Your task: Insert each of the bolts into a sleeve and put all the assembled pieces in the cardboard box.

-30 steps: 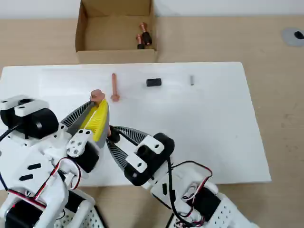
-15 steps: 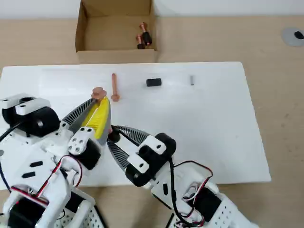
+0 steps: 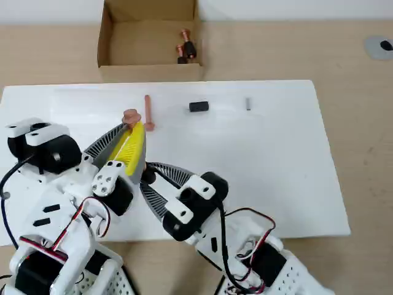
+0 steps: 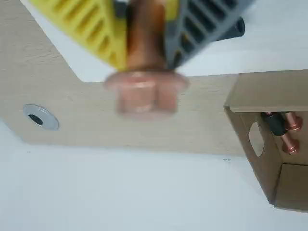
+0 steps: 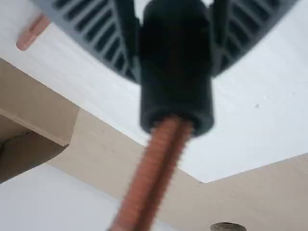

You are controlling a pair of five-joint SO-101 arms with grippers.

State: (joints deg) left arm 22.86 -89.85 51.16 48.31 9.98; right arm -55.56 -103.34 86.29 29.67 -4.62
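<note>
Main risk at the joining: binding of the thread in the mouth of the sleeve (image 5: pixel 175 67), brought on by any tilt between the two arms. Second risk: the bolt (image 4: pixel 144 91) pushed back through the fingers instead of deeper in, caused by too hard a push against too light a pinch. Third: a drop onto the white sheet (image 3: pixel 276 172), on any loosening of either grip before a deep enough seat. Depth of the thread inside the sleeve not to be told from here.

Tight pinch by the left gripper (image 4: pixel 144 43) on the bolt: copper shank squeezed between a yellow finger (image 4: pixel 82 24) and a grey finger (image 4: pixel 202 24), head poking out just past the fingertips and pointing toward the cardboard box (image 3: pixel 150 72). Tight pinch by the right gripper (image 5: pixel 175 72) on the black sleeve, clamped between two dark ribbed fingers (image 5: pixel 96 29), with copper thread running out of the sleeve's open end. From above, both grippers just beside each other over the near left part of the sheet, well apart from the box.

Farther along the sheet: a loose bolt (image 3: pixel 148 112) just beside the held bolt's head, a loose sleeve (image 3: pixel 198 107) near it, and a small grey pin (image 3: pixel 248 104) beyond. Inside the box, against one wall, two finished pieces (image 3: pixel 185 46)
</note>
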